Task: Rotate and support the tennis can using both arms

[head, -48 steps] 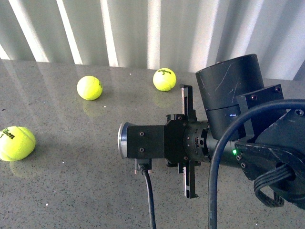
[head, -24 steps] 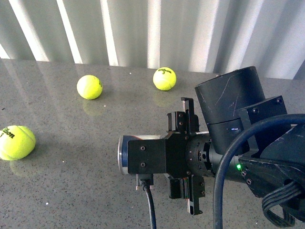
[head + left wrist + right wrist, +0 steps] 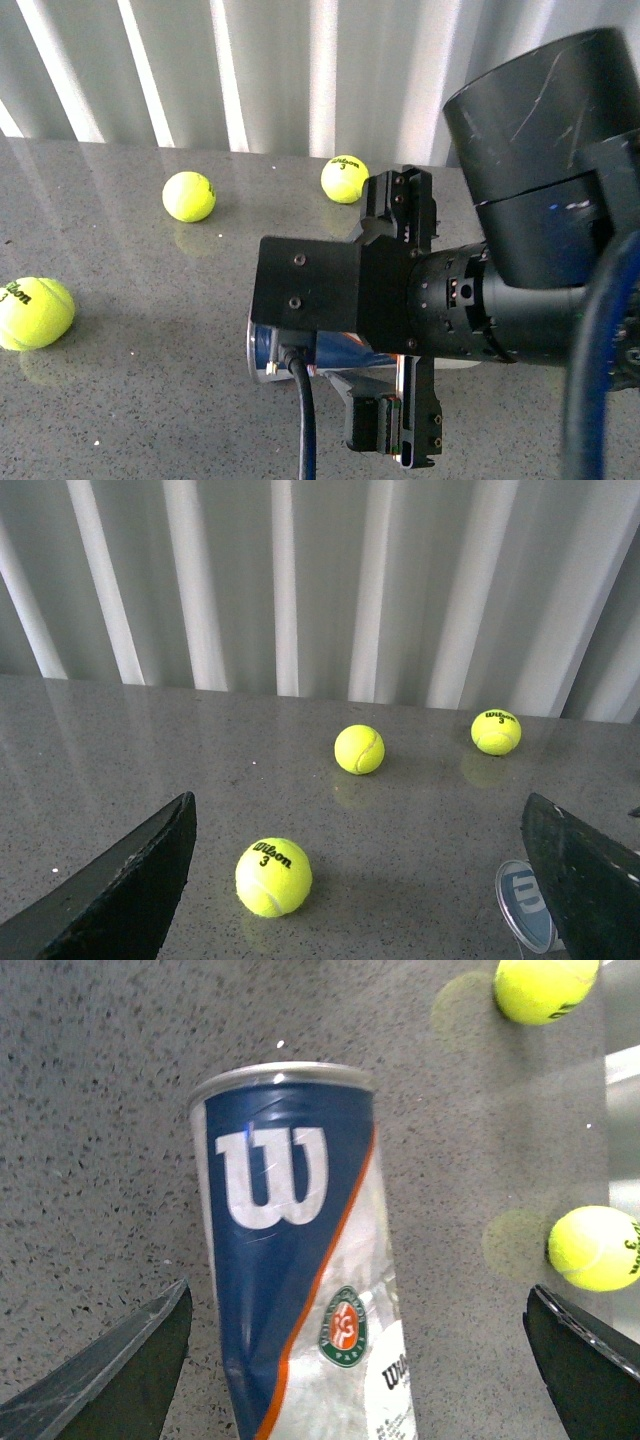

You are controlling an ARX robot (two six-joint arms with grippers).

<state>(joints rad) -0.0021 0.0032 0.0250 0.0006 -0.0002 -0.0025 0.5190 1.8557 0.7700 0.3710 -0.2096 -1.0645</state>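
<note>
The tennis can [image 3: 335, 350] lies on its side on the grey table, with its silver rim [image 3: 260, 350] pointing left, under my right arm [image 3: 440, 300]. In the right wrist view the can [image 3: 290, 1260] shows its blue "W" label and orange stripe. It lies between the spread fingers of my open right gripper [image 3: 357, 1300], and neither finger touches it. My left gripper [image 3: 358, 810] is open and empty. The can's lid end [image 3: 525, 905] sits just beside its right finger [image 3: 590, 880]. The left arm is out of the front view.
Three yellow-green tennis balls lie on the table: one at the near left [image 3: 33, 312], one mid left [image 3: 189, 196] and one at the back [image 3: 345, 178]. A corrugated white wall [image 3: 300, 70] stands behind the table. A black cable [image 3: 300, 420] hangs from the right wrist.
My right wrist has risen and come closer to the front camera, looming larger. The can's blue label now shows under it, lower in the picture. The balls have stayed put.
</note>
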